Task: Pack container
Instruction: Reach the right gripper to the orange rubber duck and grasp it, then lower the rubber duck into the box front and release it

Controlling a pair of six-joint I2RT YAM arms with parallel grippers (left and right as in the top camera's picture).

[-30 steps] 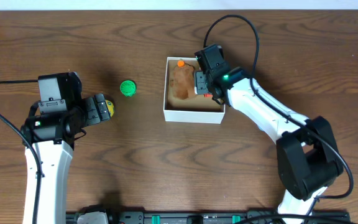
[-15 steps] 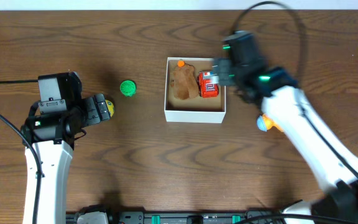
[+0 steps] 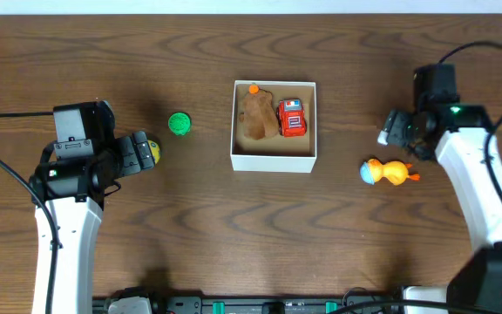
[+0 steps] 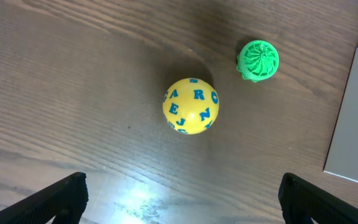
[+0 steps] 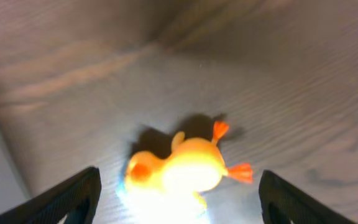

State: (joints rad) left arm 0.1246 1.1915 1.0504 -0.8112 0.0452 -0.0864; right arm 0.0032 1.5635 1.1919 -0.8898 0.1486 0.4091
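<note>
Overhead view, wooden table (image 3: 234, 235), items as follows.

1. Container (image 3: 273, 162): square white box with a tan-brown inside, at the table's centre, towards the far side. It holds a brown toy (image 3: 255, 116) on its left side, a red toy car (image 3: 292, 118) just beside that on the right, and a small orange piece (image 3: 253, 88) at the back left corner.
2. Green ridged toy (image 3: 179, 124): on the table left of the container, apart from it. Also seen by the left wrist camera (image 4: 258, 60), near the container's pale wall (image 4: 353, 112).
3. Yellow ball (image 4: 191, 106): blue letters on it, on the table near the green ridged toy.
4. Left gripper (image 4: 182, 199): fingers spread wide and gripping nothing; the yellow ball lies ahead of them, untouched.
5. Duck toy (image 3: 389, 173): orange-yellow, on the table well right of the container. The right wrist view shows it blurred and glaring (image 5: 179, 171).
6. Right gripper (image 3: 396, 131): fingers parted and empty, above the table just beyond the duck toy.
</note>
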